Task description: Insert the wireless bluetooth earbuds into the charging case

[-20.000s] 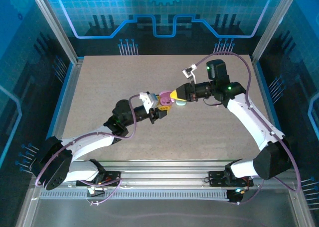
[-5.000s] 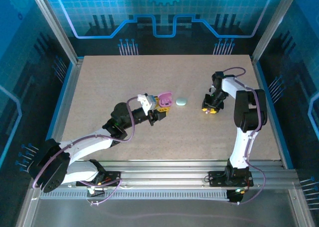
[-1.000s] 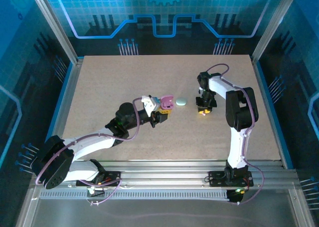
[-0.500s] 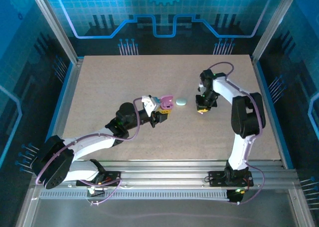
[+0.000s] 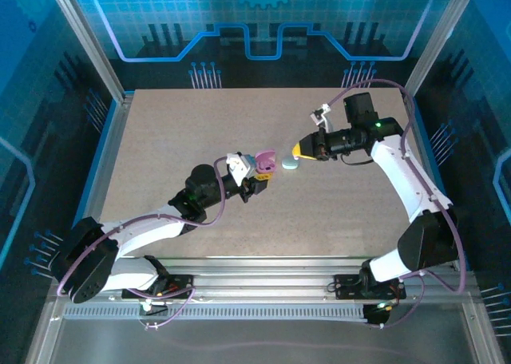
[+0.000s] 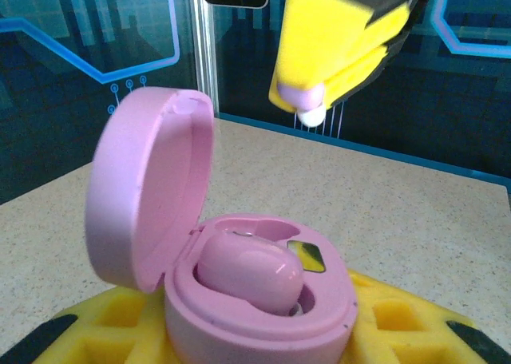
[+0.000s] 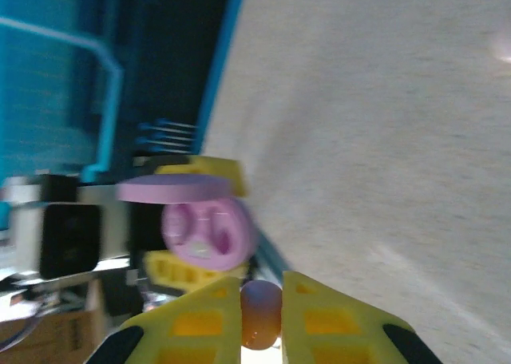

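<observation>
My left gripper point(image 5: 257, 173) is shut on the open pink charging case point(image 6: 259, 304), held above the table near its middle. The lid point(image 6: 148, 184) stands up at the back. One pink earbud point(image 6: 249, 270) sits in a well; the well beside it looks empty. My right gripper point(image 5: 301, 149) points left at the case, shut on a second small pinkish earbud point(image 7: 261, 312) between its yellow fingers point(image 7: 200, 320). In the left wrist view that earbud point(image 6: 307, 108) hangs just above and beyond the case. The right wrist view has the case point(image 7: 209, 232) straight ahead, a short gap away.
A small mint-green rounded case point(image 5: 290, 164) lies on the table just below the right gripper's tip, between the two grippers. Bare beige tabletop point(image 5: 200, 116) stretches all around. Aluminium posts and blue walls ring the table.
The right arm has lifted from the table right of the mint case and swung left, level, carrying the earbud toward the pink case. The left arm has barely moved.
</observation>
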Controlling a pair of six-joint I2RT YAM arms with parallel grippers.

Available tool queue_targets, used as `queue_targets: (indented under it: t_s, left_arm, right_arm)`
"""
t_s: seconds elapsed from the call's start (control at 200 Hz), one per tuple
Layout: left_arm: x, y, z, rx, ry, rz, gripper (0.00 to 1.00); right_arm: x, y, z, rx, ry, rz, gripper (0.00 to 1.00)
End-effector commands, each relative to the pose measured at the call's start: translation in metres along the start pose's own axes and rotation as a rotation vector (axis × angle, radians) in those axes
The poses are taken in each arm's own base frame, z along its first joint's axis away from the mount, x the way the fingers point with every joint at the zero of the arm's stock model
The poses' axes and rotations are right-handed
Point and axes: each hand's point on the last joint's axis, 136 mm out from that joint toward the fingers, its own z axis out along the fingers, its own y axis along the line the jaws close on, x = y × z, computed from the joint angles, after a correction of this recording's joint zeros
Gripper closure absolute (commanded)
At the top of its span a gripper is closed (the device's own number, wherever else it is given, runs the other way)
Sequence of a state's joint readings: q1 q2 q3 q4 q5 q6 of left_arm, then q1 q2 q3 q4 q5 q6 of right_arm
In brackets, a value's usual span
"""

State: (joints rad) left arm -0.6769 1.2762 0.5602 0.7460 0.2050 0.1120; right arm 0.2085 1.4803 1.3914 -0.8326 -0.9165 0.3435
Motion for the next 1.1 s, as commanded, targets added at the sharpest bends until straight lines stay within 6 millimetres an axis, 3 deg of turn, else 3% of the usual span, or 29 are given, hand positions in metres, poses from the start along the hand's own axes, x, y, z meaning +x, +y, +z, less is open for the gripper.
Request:
queue_targets:
  t_s: [0.0,0.41,0.82,1.096]
  left_arm:
    - [-0.032,0.002,0.001,-0.007,-0.105,0.055,0.68]
    - [-0.040,-0.012,0.002,0.074,-0.158,0.094,0.68]
    - [-0.047,-0.015,0.005,0.096,-0.178,0.082,0.68]
    - [-0.044,-0.017,0.007,0.108,-0.170,0.077,0.68]
  right_arm:
    - [0.009,0.040,-0.002,-0.235,0.055,0.010,0.85]
    - [0.014,0.048,0.003,-0.230,0.070,0.001,0.84]
    - [0.022,0.053,0.018,-0.179,0.095,-0.035,0.84]
    - [0.021,0.060,0.017,-0.184,0.086,-0.059,0.85]
